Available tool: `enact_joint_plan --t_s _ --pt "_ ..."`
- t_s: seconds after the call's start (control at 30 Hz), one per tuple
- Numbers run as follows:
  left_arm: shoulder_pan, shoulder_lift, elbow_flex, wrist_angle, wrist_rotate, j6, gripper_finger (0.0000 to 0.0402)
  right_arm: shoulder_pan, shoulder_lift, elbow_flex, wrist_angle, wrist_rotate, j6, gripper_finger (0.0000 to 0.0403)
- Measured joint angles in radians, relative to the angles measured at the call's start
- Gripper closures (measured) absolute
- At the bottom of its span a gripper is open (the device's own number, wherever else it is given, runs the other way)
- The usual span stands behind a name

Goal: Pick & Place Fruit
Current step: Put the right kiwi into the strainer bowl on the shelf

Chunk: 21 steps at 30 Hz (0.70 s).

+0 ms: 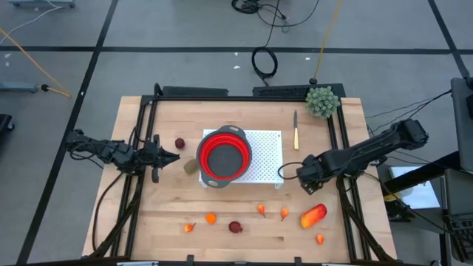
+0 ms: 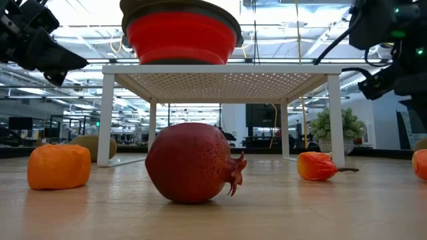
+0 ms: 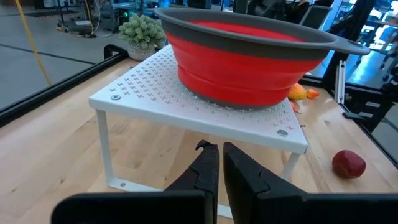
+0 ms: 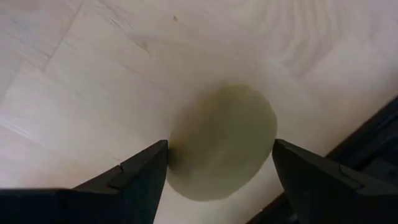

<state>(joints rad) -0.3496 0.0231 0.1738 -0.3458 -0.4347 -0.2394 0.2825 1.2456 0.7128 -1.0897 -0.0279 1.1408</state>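
Wooden table (image 1: 148, 222) carries scattered fruit (image 1: 235, 227). Right gripper (image 4: 221, 165) hangs over a greenish-brown kiwi (image 4: 224, 143), fingers spread either side. Left gripper (image 3: 216, 167) waits by the rack (image 3: 155, 93), fingers pressed together.

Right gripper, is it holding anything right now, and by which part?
Nothing held. The right gripper has its jaws open on either side of a brownish-green kiwi, not closed on it. The left gripper is shut and empty.

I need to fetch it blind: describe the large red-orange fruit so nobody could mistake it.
Start at the white rack carrying the red bowl mid-table. Go toward the table's front right corner, just past the right gripper. The fruit lies there: a long red-orange oblong, far bigger than the tiny orange bits around it.
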Motion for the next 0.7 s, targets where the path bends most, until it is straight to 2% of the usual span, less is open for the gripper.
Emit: enact_joint_plan --t_s 0.33,0.7 --pt "0.000 0.000 0.000 0.000 0.000 0.001 0.0380 0.001 0.045 -0.003 0.063 -0.029 -0.050 0.0122" --pt "0.000 0.000 0.000 0.000 0.000 -0.001 0.0380 0.001 0.044 -0.003 0.031 -0.029 -0.109 0.0123"
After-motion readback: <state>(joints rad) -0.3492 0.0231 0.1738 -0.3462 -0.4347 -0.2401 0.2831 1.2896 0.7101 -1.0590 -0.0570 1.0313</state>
